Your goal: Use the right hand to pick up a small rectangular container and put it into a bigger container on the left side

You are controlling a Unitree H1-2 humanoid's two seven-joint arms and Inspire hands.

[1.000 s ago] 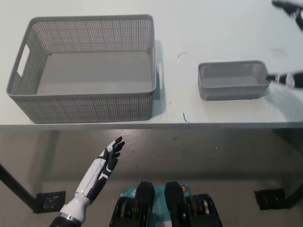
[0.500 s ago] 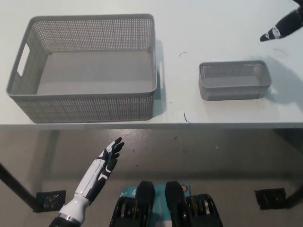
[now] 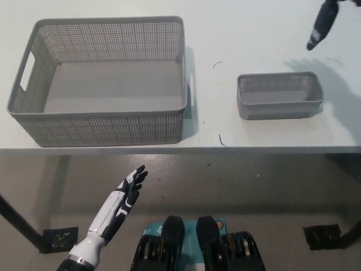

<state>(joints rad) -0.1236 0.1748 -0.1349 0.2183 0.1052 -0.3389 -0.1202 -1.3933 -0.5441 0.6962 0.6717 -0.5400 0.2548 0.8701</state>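
A small grey perforated rectangular container (image 3: 279, 95) stands on the white table (image 3: 254, 34) at the right, near the front edge. A much bigger grey perforated basket (image 3: 104, 79) with handle slots stands at the left and holds nothing. Only a black tip of my right hand (image 3: 321, 23) shows at the top right, above and behind the small container and apart from it. My white left hand (image 3: 125, 195) rests below the table's front edge at the lower left, fingers stretched out and apart, holding nothing.
A bare strip of table separates the two containers. Small dark marks (image 3: 217, 64) lie on the tabletop between them. Below the table edge are the floor and black table feet (image 3: 324, 236).
My right hand has left the small container's right end and swung back to the top right corner. The containers and the left hand have stayed put.
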